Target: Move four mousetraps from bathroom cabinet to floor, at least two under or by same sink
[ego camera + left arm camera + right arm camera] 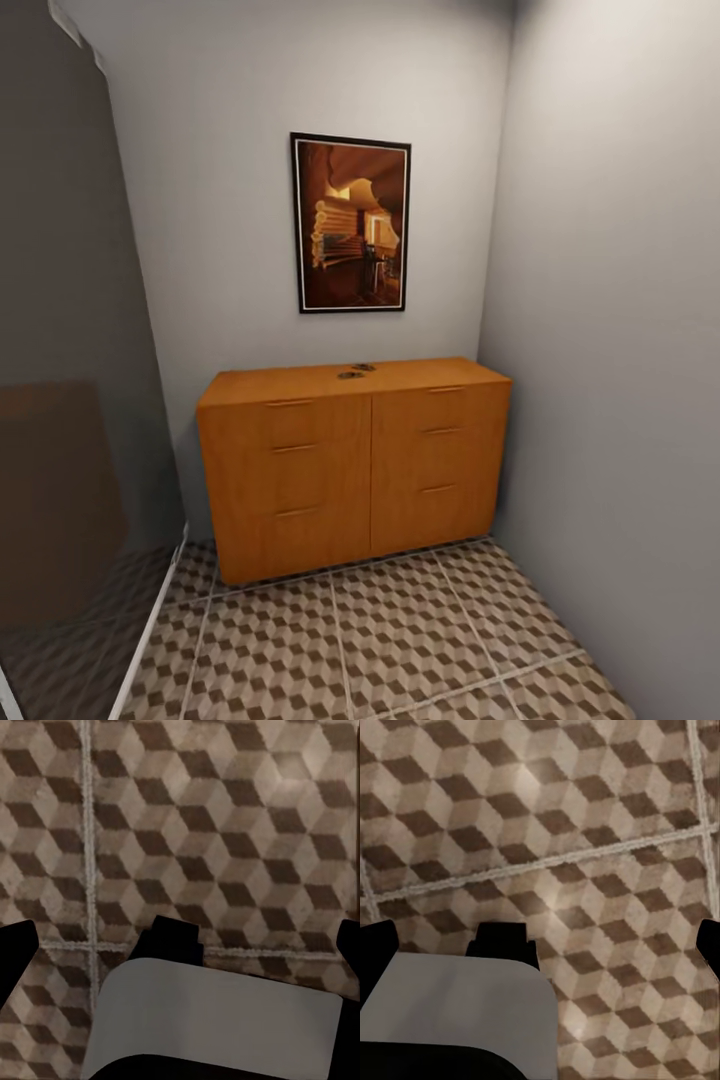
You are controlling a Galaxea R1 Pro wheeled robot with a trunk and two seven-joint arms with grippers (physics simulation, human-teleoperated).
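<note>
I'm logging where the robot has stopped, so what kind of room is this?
Probably a small tiled room, perhaps a bathroom nook: a low orange-brown wooden cabinet stands against plain grey walls, on a cube-patterned brown and beige tile floor, beneath a dark-framed picture.

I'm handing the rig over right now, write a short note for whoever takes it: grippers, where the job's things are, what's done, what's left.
Grippers: both wrist views look down on the bathroom floor; fingertips stand wide apart at the picture edges, nothing held.
Things: the cabinet is straight ahead against the wall under a framed picture, drawers all closed. Two small dark items lie on its top; too small to say they are mousetraps.
Done: no trap on the visible floor.
Left: drive closer, fetch four traps, lay them on the tiles, two by one sink.
</note>
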